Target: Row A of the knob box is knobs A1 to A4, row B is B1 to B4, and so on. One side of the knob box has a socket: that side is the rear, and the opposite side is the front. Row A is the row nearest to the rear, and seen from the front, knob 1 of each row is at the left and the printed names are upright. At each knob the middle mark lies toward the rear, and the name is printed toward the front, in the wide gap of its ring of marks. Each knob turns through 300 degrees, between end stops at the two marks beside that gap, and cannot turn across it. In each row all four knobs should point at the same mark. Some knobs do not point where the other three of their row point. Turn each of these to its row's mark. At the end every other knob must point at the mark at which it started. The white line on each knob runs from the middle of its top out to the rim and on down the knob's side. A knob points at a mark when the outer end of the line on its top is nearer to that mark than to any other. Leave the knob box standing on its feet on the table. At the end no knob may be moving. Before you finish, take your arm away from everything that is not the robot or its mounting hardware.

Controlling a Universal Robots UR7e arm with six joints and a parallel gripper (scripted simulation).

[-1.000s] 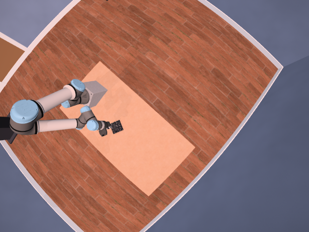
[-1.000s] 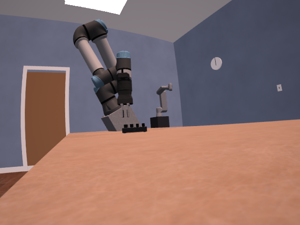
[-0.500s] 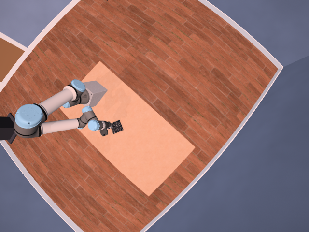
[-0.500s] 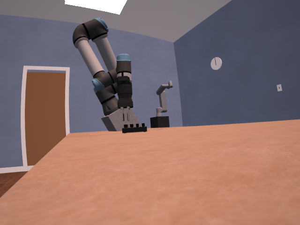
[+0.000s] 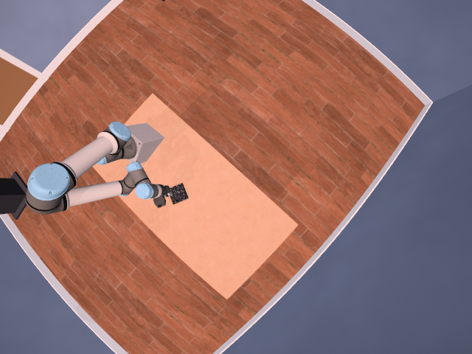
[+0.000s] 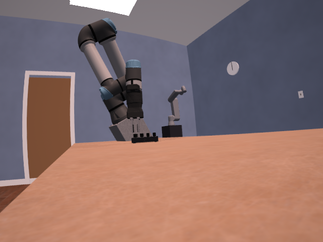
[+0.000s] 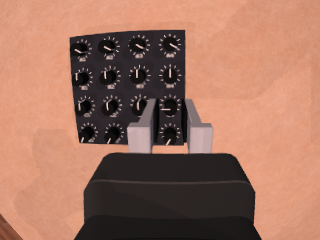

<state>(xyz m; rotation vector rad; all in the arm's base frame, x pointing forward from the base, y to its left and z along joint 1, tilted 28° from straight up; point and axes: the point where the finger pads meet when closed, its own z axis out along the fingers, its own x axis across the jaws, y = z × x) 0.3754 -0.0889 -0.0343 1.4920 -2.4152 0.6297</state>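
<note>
because a knob has to be pinched from two sides to turn it, hand (image 7: 171, 103) held straight down over the knob box (image 7: 123, 62), pale flat fingers set about half apart, one on each side of a knob (image 7: 170, 104) at the right edge, second row from the near side in the wrist view. nothing held yet; tips hanging just above the knob tops, not gripping. looks like the step of coming down on that knob, judged the odd one of its row.

flat black square box, sixteen small round black knobs, thin white lines and tiny white marks. names too small to read, so cannot tell which row.

resting flat near the middle of the smooth peach surface (image 6: 182, 182).

farther back, a rough grey slanted block (image 6: 117, 131) under the arm, then a brown door (image 6: 48, 125).
</note>
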